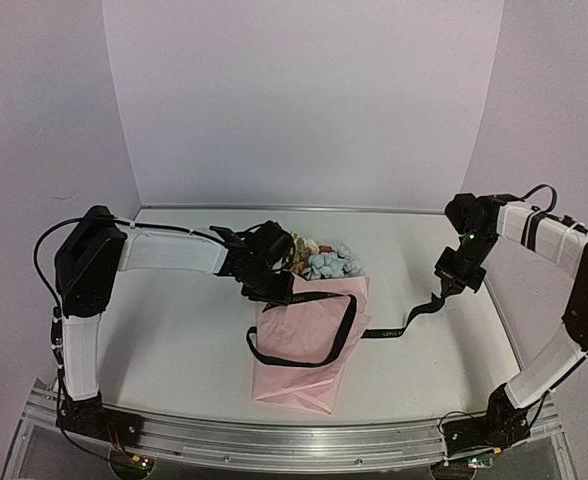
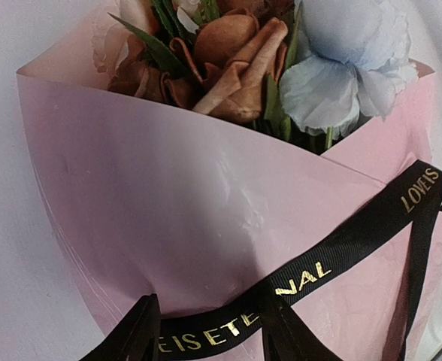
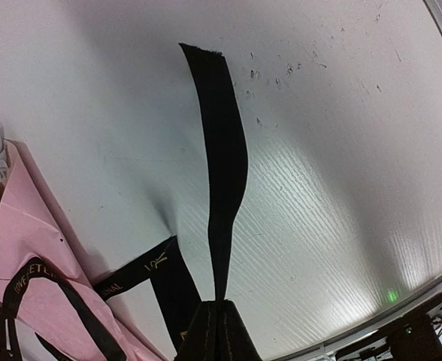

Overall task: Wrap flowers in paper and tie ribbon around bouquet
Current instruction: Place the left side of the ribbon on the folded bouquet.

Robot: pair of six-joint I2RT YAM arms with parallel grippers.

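Note:
The bouquet lies mid-table: pink paper (image 1: 304, 350) wrapped into a cone, with the flowers (image 1: 329, 262) poking out at its far end. The black ribbon (image 1: 349, 320) loops loosely around the cone and trails right to my right gripper (image 1: 442, 292). That gripper (image 3: 219, 304) is shut on the ribbon (image 3: 221, 150), whose free end hangs past the fingertips. My left gripper (image 1: 272, 285) sits at the cone's far left edge. Seen from the left wrist, it (image 2: 210, 335) is open over the paper (image 2: 168, 203). The lettered ribbon (image 2: 341, 252) runs across the gap between its fingers (image 2: 142, 335), below the flowers (image 2: 236, 60).
White backdrop walls close off the back and both sides. An aluminium rail (image 1: 294, 440) runs along the near edge, carrying both arm bases. The table's right edge (image 3: 401, 308) shows in the right wrist view. The white tabletop (image 1: 174, 330) lies left of the bouquet.

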